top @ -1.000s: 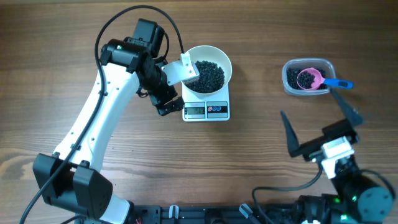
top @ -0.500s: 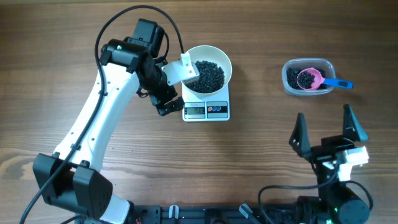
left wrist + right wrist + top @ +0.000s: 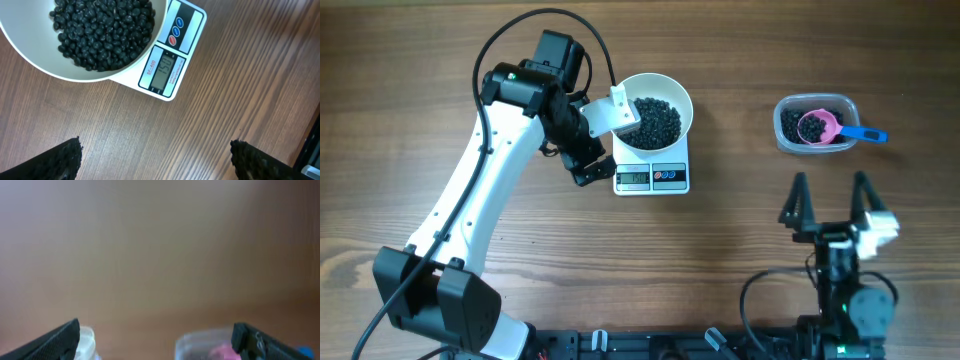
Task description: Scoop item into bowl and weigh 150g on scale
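Observation:
The white bowl stands on the white scale, filled with the item, a heap of black beans. In the left wrist view the beans fill the bowl, and the scale display appears to read 150. My left gripper stands open just left of the bowl and scale, holding nothing; only bare wood lies between its fingertips. My right gripper is open and empty near the front right, pointing at the tub.
A clear plastic tub at the back right holds more beans and a pink scoop with a blue handle. The right wrist view is blurred, showing the tub and the scoop low in frame.
The right arm has pulled back toward the front edge and its open gripper has turned to point straight at the tub. The left arm, bowl and scale have not moved.

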